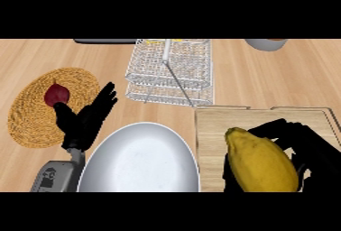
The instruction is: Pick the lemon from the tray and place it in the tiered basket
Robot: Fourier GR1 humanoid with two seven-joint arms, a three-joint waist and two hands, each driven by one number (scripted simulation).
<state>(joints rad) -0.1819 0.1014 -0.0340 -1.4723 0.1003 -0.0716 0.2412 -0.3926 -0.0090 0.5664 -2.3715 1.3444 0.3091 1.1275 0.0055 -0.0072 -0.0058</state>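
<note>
Counter surface (279,76) is light wood, and we see it from steeply above. At near right we find the right hand (306,149) with its black fingers curled round the lemon (261,163), a large yellow fruit with a pointed far end. The lemon sits in that hand directly above the wooden tray (220,124), whose handles show at its far edge; we cannot tell whether the fruit is touching the tray surface. At far centre stands the tiered basket (172,72), a white wire frame with a central post, well apart from the lemon. At near centre lies a white plate (143,158), just beside the tray's left edge. The left hand (86,117) shows left of the plate with its fingers straight and pointing far, holding nothing. Behind it at left lies a round woven mat (40,122) bearing a dark red item (57,94).
</note>
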